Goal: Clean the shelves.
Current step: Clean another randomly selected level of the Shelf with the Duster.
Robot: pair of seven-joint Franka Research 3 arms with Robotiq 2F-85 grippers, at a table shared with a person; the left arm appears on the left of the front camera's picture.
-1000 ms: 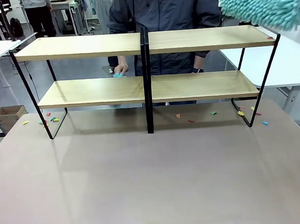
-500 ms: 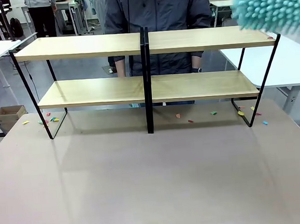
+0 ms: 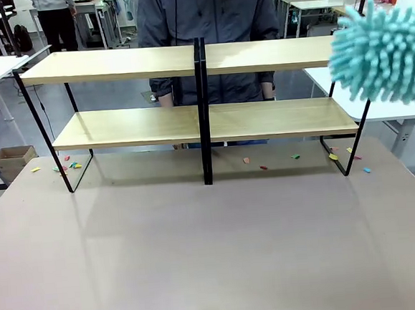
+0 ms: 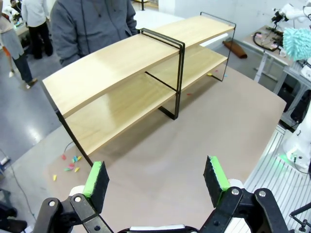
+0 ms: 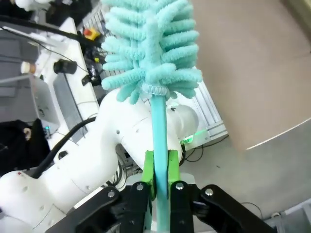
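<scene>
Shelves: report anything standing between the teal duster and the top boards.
Nothing visible does. The fluffy teal microfibre duster, clamped by its handle in the right end effector, hangs near the right end of the two-tier black-framed light wood shelves, with open air between. The person stands behind them.

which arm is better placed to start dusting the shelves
Right. The right jaws are shut on the duster handle, its fluffy head held up toward the right end of the shelves. The left jaws stand open and empty over the table; that arm would likely need a tool first.
</scene>
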